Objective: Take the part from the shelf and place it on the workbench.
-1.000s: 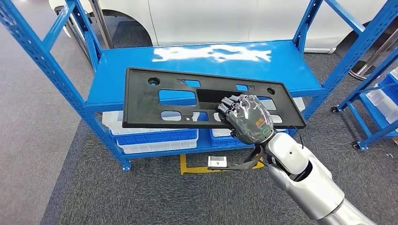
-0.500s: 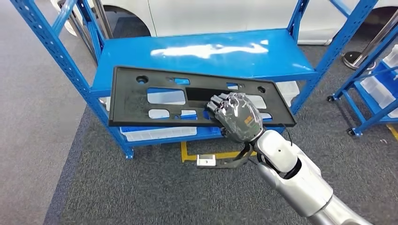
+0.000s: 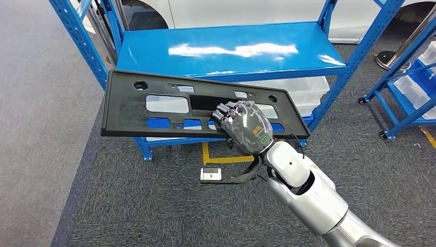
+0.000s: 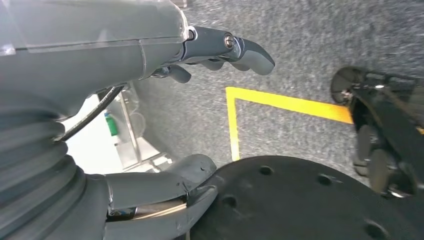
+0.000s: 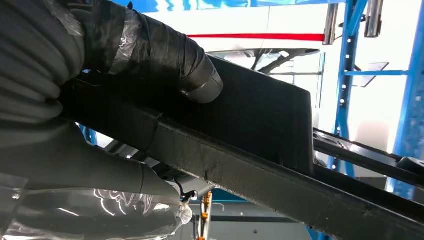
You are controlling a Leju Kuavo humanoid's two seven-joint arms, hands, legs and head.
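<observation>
The part is a long flat black plastic panel (image 3: 164, 105) with several cut-outs. My right hand (image 3: 246, 125) grips it at its near edge, right of centre, and holds it level in the air in front of the blue shelf (image 3: 226, 49). From the right wrist view the panel (image 5: 270, 130) runs across as a dark bar, with my thumb (image 5: 165, 55) pressed on one face and the fingers under it. My left hand (image 4: 150, 120) hangs over the grey carpet with its fingers apart and nothing in them.
The blue shelf's top board is bare; white and blue bins (image 3: 298, 92) sit on its lower level. A second blue rack (image 3: 406, 87) stands at the right. Yellow floor tape (image 3: 226, 157) marks the carpet below the panel. A white car body (image 3: 247, 13) is behind the shelf.
The whole picture has shifted, so the camera has moved back. The panel, still in my right hand, hangs in front of the shelf as before.
</observation>
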